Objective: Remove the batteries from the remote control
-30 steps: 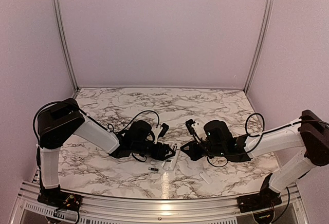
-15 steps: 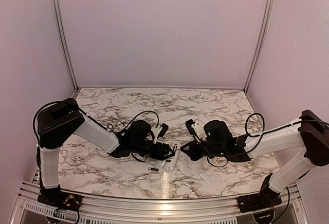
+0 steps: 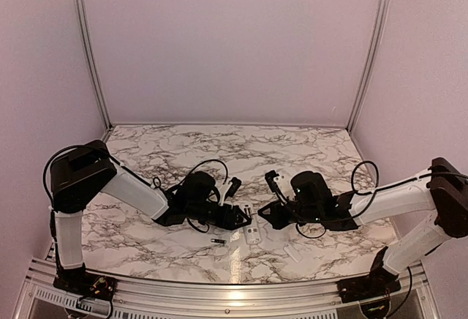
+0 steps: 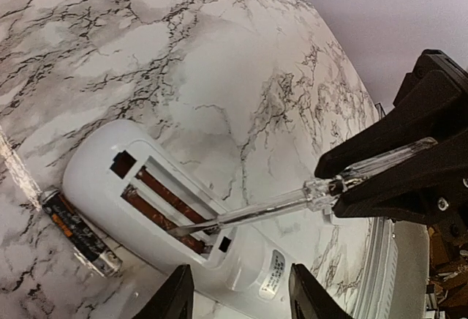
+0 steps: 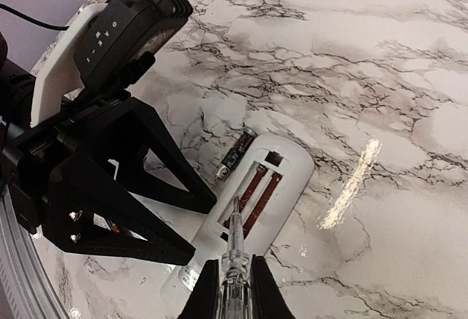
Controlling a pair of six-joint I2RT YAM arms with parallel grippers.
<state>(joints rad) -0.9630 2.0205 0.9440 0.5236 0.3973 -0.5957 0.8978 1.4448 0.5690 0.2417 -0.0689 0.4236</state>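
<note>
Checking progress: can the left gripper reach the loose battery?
Probably yes: the battery lies bare beside the remote, near the open left gripper; the right gripper's stick is in the recess.

Glossy white plastic remote control point(image 4: 241, 257), polished marble-patterned table point(image 4: 146, 55), clear plastic stick point(image 4: 292, 200), matt black right tool point(image 4: 333, 185)

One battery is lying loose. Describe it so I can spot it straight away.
On the marble-patterned table, find the slim white remote control near the front middle. The loose battery is the short dark cylinder resting just beside it, on the left arm's side. Unlike the long clear rod poking into the remote's recess, it is dark, stubby and unheld.
</note>
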